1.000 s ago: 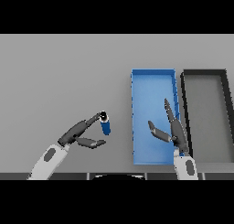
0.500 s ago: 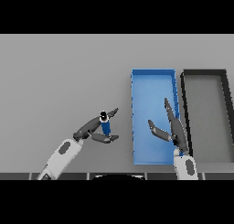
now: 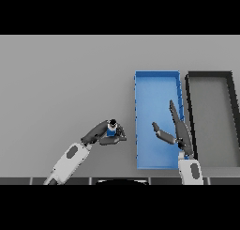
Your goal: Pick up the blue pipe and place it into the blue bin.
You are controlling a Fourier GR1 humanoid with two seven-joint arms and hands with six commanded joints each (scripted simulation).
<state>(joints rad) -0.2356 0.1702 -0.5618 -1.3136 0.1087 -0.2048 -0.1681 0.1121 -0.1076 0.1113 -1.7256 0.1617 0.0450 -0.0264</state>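
1. Desk [image 3: 61, 83]: grey, flat, and bare between the pipe and the blue bin (no obstacle on that short run, as far as can be seen).
2. Black bin [image 3: 191, 116]: sits just right of the blue bin, walls side by side. Not the target; an overshoot to the right would land here.
3. Blue bin [image 3: 138, 130]: open-topped and long, with a raised rim. The near left wall is the one thing in the way, so the pipe likely needs lifting over it.
4. Right hand [image 3: 178, 130]: idle above the blue bin's right side, fingers straight and thumb spread, holding nothing. It takes up part of the drop area.
5. Left hand [image 3: 101, 135]: just left of the blue bin, fingers curled round the pipe.
6. Pipe [image 3: 112, 129]: small, short, blue, seemingly upright within the fingers. Judged light and rigid, perhaps smooth enough to slip; best held across its middle.
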